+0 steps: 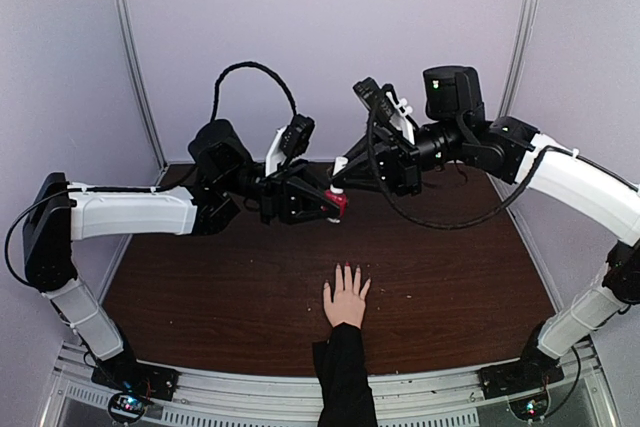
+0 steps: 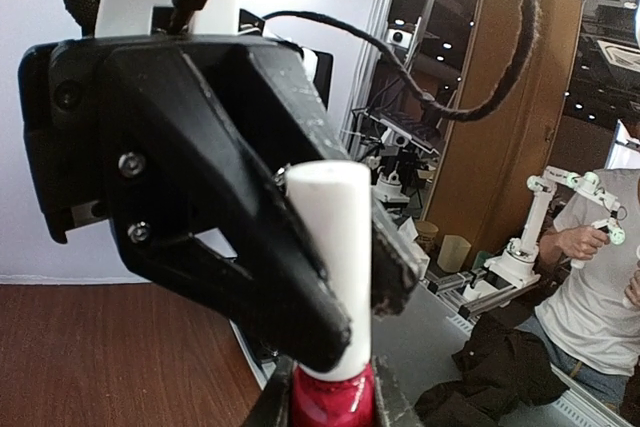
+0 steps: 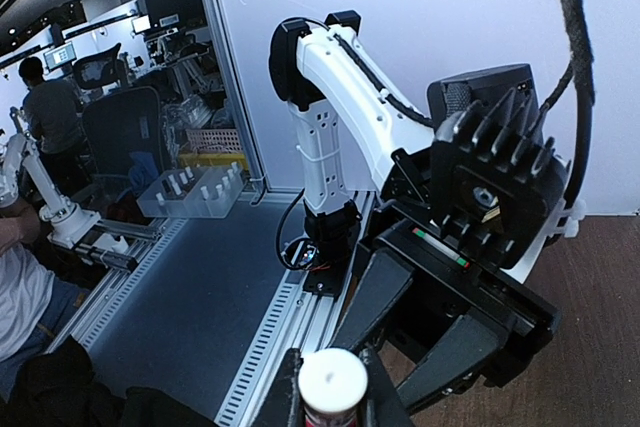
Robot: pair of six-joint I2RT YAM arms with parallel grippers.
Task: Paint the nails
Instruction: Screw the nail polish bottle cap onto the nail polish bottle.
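Observation:
A pale hand (image 1: pixel 346 299) in a black sleeve lies flat, palm down, near the table's front edge. Its nails (image 1: pixel 345 269) tip the fingers and are painted red. High above the table, my left gripper (image 1: pixel 328 205) (image 2: pixel 332 405) is shut on a small red bottle (image 1: pixel 339 203) (image 2: pixel 332 397). From the opposite side my right gripper (image 1: pixel 341 183) (image 3: pixel 332 394) is shut on the bottle's white cap (image 2: pixel 336 247) (image 3: pixel 333 381). Its black fingers (image 2: pixel 250 247) clamp both sides of the cap. The two grippers meet tip to tip, above and beyond the hand.
The brown wooden table (image 1: pixel 450 277) sits inside pale walls with metal posts (image 1: pixel 135 57) at the back corners. An aluminium rail (image 1: pixel 250 397) runs along the near edge. The black sleeve (image 1: pixel 345 382) crosses that rail. Both arms arch over the table's rear half.

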